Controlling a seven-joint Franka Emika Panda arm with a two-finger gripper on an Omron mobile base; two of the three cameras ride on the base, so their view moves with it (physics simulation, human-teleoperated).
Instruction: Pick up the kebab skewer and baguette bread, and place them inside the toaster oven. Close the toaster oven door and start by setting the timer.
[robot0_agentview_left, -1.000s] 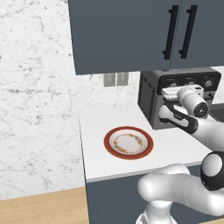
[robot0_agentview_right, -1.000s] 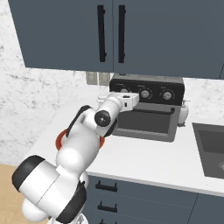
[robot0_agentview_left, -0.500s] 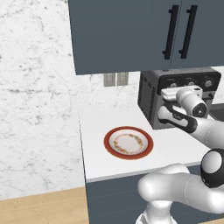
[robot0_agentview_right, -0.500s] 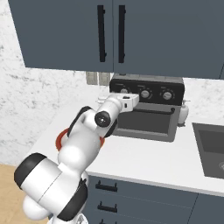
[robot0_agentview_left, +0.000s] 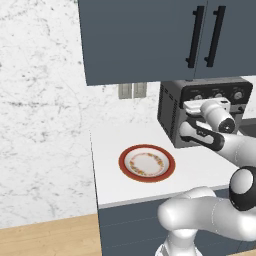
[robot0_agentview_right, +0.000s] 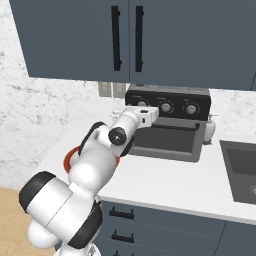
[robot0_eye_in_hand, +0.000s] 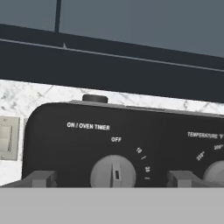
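Observation:
The toaster oven (robot0_agentview_left: 172, 112) stands on the counter with its door (robot0_agentview_right: 167, 141) shut. My gripper (robot0_agentview_right: 150, 111) is up against the left end of its black control strip, also seen from the left base view (robot0_agentview_left: 206, 106). In the hand view the gripper (robot0_eye_in_hand: 113, 180) is open, its fingertips (robot0_eye_in_hand: 40, 178) wide apart on either side of the timer knob (robot0_eye_in_hand: 113, 171). The knob's pointer stands straight up, below the word OFF. The red-rimmed plate (robot0_agentview_left: 146, 163) lies bare on the counter. The kebab skewer and the baguette bread are out of view.
A temperature knob (robot0_eye_in_hand: 215, 172) sits right of the timer knob. Blue-grey wall cabinets (robot0_agentview_left: 150, 40) hang just above the oven. A small pale bottle (robot0_agentview_right: 210, 131) stands right of the oven, with a sink (robot0_agentview_right: 240, 170) beyond it. Wall sockets (robot0_agentview_left: 132, 90) sit behind the counter.

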